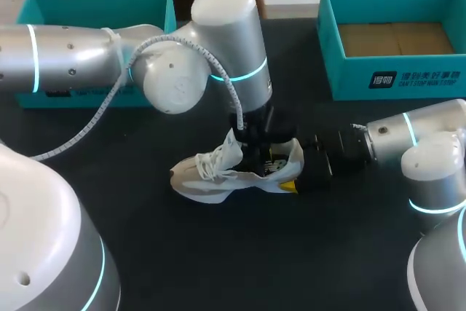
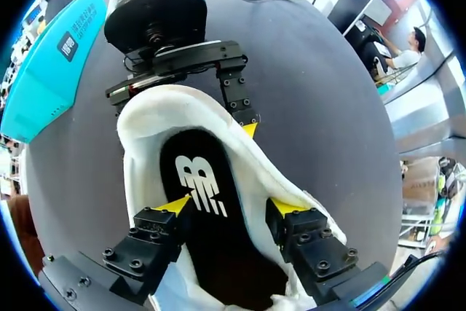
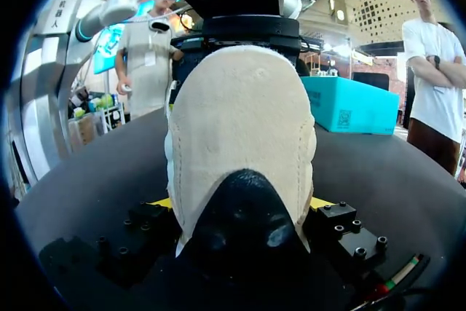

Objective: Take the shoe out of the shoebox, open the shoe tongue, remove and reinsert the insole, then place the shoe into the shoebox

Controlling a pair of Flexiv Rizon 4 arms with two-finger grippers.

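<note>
A white shoe (image 1: pixel 211 176) lies on the black table, toe to the left and laces loose. My left gripper (image 1: pixel 258 152) points straight down into its mouth. In the left wrist view the left gripper (image 2: pixel 229 207) is open, its yellow tips spread just above the black insole (image 2: pixel 207 202), which lies flat inside the shoe (image 2: pixel 145 129). My right gripper (image 1: pixel 298 176) comes in low from the right. The cream heel (image 3: pixel 240 129) fills the gap in the right gripper (image 3: pixel 240 203), which is shut on it from both sides. One of its fingers (image 2: pixel 237 96) shows low beside the heel.
An open teal shoebox (image 1: pixel 331 41) with a bare cardboard floor stands at the back right and shows beyond the shoe as a teal box (image 3: pixel 349 103). A second teal box (image 1: pixel 95 5) sits at the back left, partly behind my left arm. Bare table (image 1: pixel 218 253) lies in front.
</note>
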